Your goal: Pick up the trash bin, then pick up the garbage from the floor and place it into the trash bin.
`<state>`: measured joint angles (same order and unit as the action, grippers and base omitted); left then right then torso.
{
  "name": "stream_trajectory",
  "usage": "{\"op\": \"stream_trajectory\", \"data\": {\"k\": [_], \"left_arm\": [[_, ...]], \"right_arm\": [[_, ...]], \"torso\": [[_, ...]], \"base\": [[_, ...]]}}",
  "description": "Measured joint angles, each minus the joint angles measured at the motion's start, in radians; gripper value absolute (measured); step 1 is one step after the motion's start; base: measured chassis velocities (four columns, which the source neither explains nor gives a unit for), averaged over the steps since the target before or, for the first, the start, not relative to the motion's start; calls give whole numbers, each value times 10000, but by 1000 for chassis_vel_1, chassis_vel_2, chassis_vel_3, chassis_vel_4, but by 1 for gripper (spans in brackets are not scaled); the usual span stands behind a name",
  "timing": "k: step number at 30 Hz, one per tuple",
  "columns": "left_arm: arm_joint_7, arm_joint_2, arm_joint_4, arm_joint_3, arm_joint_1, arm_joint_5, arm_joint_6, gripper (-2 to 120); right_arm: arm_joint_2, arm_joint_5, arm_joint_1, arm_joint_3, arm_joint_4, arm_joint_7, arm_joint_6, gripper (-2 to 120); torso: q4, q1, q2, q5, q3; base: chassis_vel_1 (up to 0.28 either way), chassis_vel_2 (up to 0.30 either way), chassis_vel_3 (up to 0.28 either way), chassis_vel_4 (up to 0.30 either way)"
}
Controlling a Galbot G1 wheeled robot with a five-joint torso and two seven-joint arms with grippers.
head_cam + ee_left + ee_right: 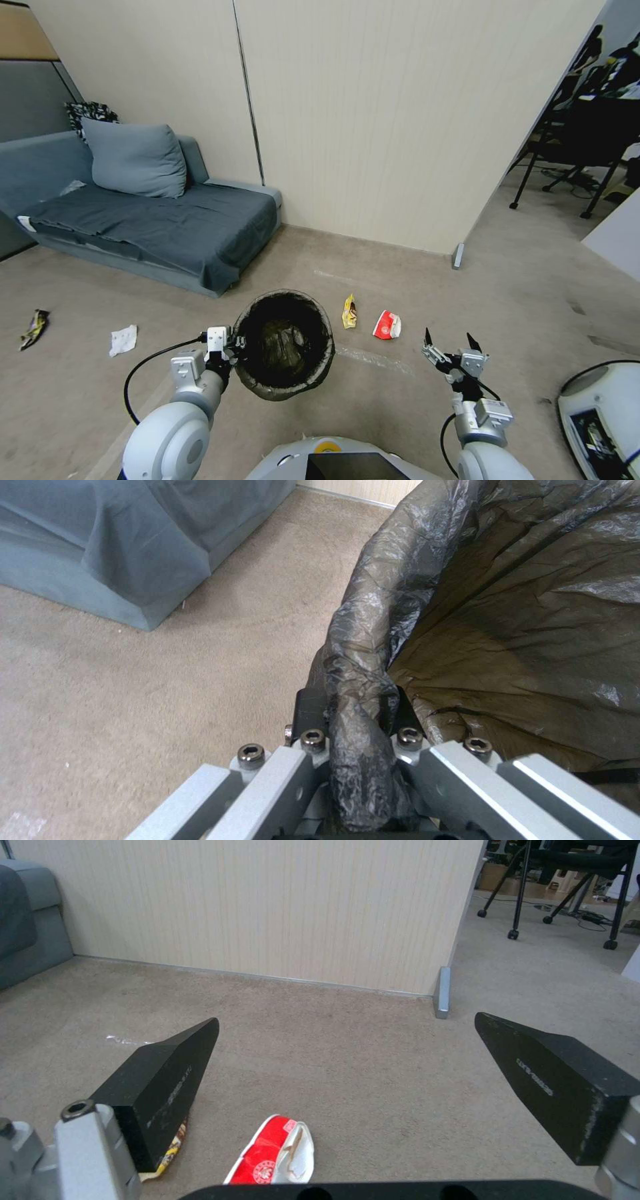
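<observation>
Your left gripper [233, 347] is clamped on the bag-covered rim of the trash bin [285, 343], which sits at lower centre of the head view, its dark crinkled liner folded over the edge and hiding the wall beneath. Your right gripper [451, 345] hangs at lower right with its black fingers [167, 1080] spread wide apart, holding nothing. Just past the bin on the beige floor [400, 413] lie a yellow snack wrapper [349, 311] and a red-and-white packet [387, 325]; a crumpled tissue [123, 340] and a shiny wrapper [33, 328] lie far left. Bare carpet stretches to the panelled wall [373, 120]; the grey sofa [153, 227] bounds the upper left.
</observation>
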<state>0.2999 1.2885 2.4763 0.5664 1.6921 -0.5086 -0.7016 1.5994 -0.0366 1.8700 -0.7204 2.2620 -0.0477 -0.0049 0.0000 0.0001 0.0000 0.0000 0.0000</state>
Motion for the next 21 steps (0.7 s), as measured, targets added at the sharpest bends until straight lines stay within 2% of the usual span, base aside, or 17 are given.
{"op": "stream_trajectory", "data": {"k": [21], "left_arm": [[-52,-25,-2,71,-71,-40,-28,1]], "right_arm": [[45,15,-36,5,-106,-3,31,100]], "torso": [[0,-1,0,0,0]], "base": [[-43,46,44,-46]]}}
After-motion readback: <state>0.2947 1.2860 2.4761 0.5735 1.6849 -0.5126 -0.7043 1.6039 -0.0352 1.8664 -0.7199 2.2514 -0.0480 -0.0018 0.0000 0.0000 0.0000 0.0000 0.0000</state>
